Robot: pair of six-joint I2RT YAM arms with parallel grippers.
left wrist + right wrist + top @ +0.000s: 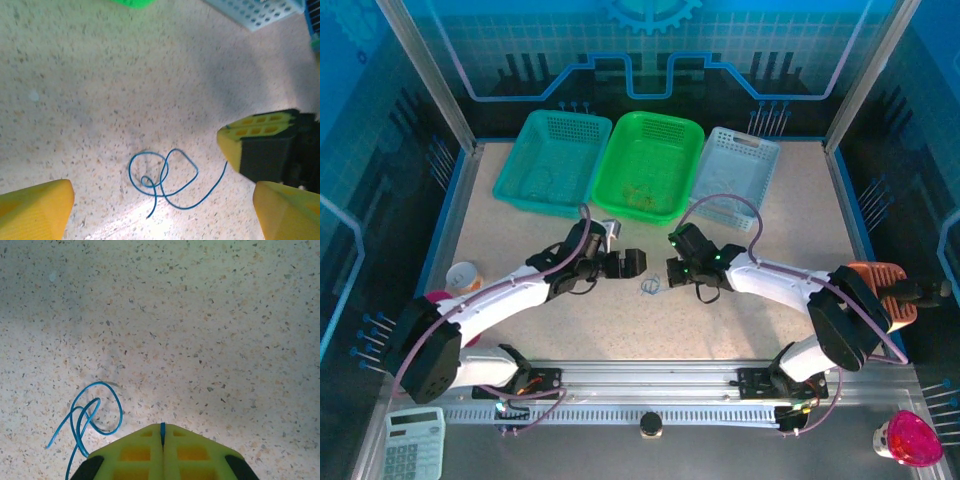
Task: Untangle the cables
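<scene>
Bright overhead light; soft grey shadows, white glare patch on tabletop; mild blur

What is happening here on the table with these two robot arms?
The two arms are working on a thin blue cable that lies in loose loops on the speckled table, between them. The right gripper is shut on one end of the cable. The left gripper is open and hangs over the loops, holding nothing. The cable is not yet straightened.
</scene>
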